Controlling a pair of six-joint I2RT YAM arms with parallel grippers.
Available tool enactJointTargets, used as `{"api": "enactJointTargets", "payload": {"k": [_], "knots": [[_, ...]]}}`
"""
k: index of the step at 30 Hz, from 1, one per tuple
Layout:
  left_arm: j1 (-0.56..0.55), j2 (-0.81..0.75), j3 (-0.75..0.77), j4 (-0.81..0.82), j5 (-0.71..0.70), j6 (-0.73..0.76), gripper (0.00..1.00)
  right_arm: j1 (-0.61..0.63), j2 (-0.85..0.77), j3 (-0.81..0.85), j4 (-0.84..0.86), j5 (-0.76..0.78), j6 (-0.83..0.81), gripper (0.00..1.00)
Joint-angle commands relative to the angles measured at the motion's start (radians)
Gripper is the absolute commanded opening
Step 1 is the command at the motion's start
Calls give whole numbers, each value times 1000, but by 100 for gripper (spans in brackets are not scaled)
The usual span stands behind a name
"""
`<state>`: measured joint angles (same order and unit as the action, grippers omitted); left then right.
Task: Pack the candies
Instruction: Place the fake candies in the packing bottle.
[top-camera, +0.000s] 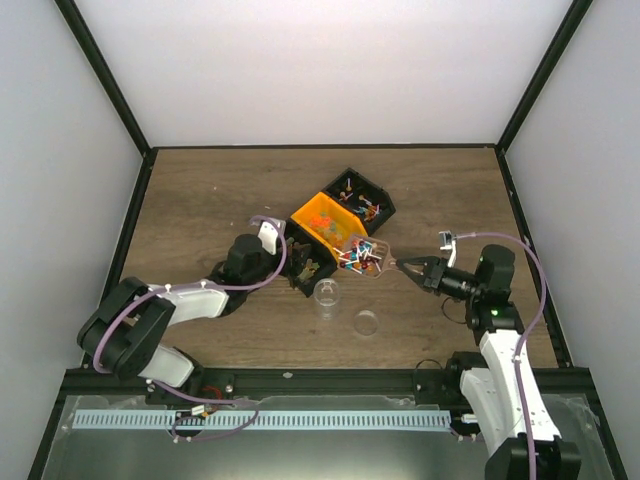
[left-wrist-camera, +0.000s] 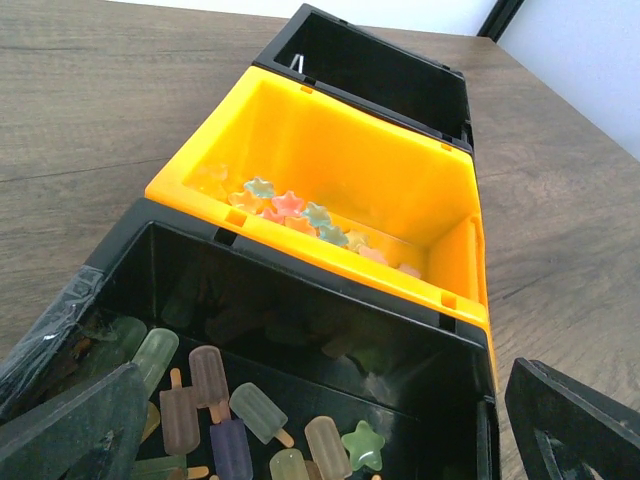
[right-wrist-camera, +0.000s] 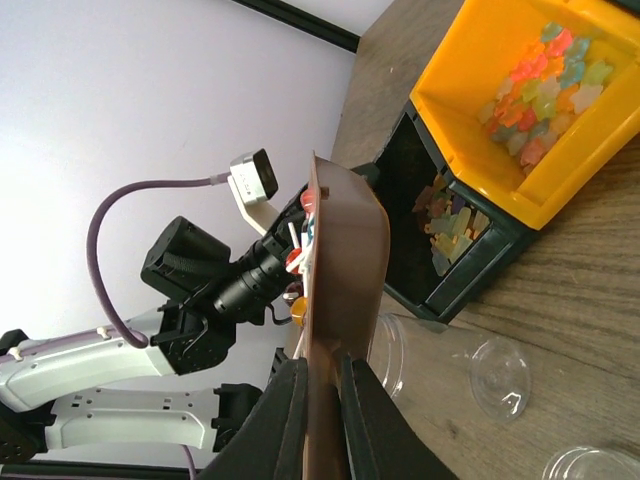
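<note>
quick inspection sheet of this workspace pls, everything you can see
surface: wood-grain table, flat.
job's things: candies heaped on a scoop; more in the far black bin; clear cup upright, looks empty.
clutter: clear lid lying beside the cup; orange bin with star-shaped sweets; near black bin with popsicle-shaped sweets.
grippers: left gripper open over the near black bin; right gripper shut on the scoop.
cables: purple cable on the left arm and on the right arm; neither touches the scoop.
surroundings: white walls, black frame posts; nothing else seen.
</note>
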<state>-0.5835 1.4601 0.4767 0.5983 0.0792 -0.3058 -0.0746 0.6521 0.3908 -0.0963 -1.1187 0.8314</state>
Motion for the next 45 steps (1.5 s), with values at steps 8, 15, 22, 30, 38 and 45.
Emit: {"api": "enactJointTargets", "payload": {"k": [8,15,22,30,38,45], "knots": [[-2,29,20,23,-36,2,100,120,9,91,-119,116,-64,1],[0,38,35,26,-41,7,100,165,12,101,-135,162,-74,1],[4,53,47,28,-47,8,100,179,25,111,-167,161,-108,1],[8,63,57,31,-46,12,100,188,31,116,-196,156,-137,1],[11,66,56,32,-48,13,100,197,14,111,-204,169,-190,1],[11,73,55,33,-48,16,100,203,16,120,-232,188,-247,1]]}}
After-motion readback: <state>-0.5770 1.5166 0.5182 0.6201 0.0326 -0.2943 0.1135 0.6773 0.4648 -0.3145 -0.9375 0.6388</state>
